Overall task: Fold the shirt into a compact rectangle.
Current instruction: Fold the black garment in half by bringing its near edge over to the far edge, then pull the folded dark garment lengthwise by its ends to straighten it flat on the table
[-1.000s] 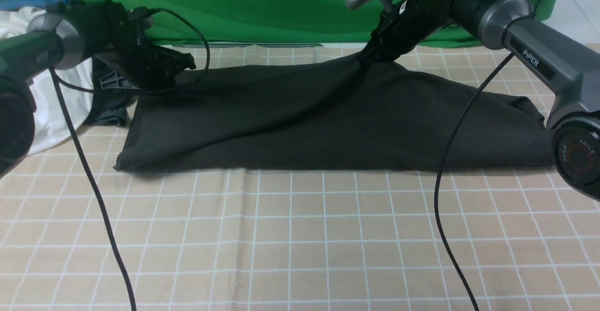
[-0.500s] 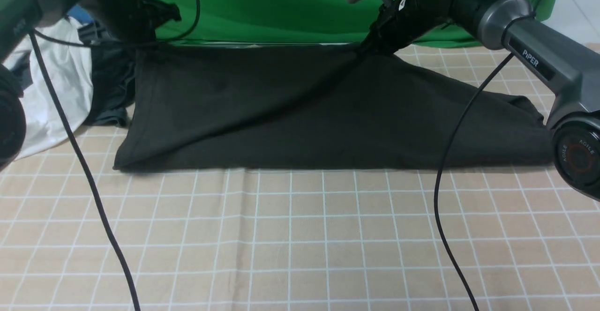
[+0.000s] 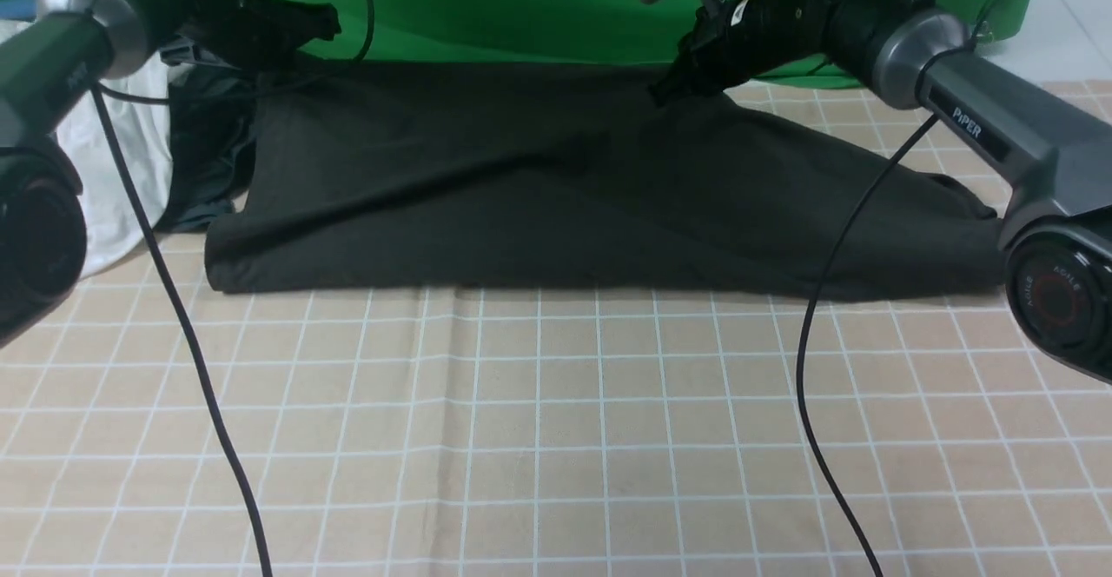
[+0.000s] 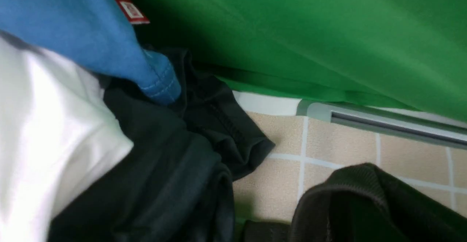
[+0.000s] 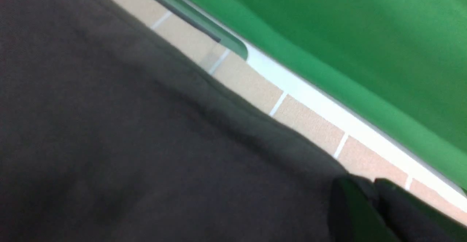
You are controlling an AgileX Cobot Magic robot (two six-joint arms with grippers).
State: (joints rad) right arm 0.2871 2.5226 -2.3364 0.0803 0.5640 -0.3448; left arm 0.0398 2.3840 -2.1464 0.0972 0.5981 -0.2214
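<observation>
- Bench (image 3: 539, 438): covered in a beige cloth with a white grid. The near half carries only two black cables.
- Green backdrop (image 3: 521, 3): hangs along the far edge of the bench, behind both arms.
- Shirt (image 3: 556, 203): black, spread across the far half of the bench, running from left of centre to the far right. Its near edge lies flat on the cloth. Its far edge is raised off the bench and stretched between the two arms. The right end slopes down from the right-hand grip to the bench beside the right arm's base. No print or label is visible.
- Right arm (image 3: 982, 125): reaches from the right toward the far centre. Its jaws are clamped on the shirt's far edge, which rises to a peak there. The right wrist view shows dark fabric running up to the fingertips (image 5: 365, 213).
- Left arm (image 3: 61, 56): reaches to the far left. Its jaws are closed on the shirt's far left corner, which is held up. A ribbed dark edge of the shirt sits right at the camera in the left wrist view.
- White garment (image 3: 113, 169): heaped at the far left, apart from the shirt.
- Dark grey garment (image 3: 208, 151): crumpled between the white garment and the shirt's left edge.
- Blue garment (image 4: 80, 41): lies over the white and dark grey garments and carries a red and white label.
- Cables (image 3: 174, 299): one hangs from each arm toward the near edge.
</observation>
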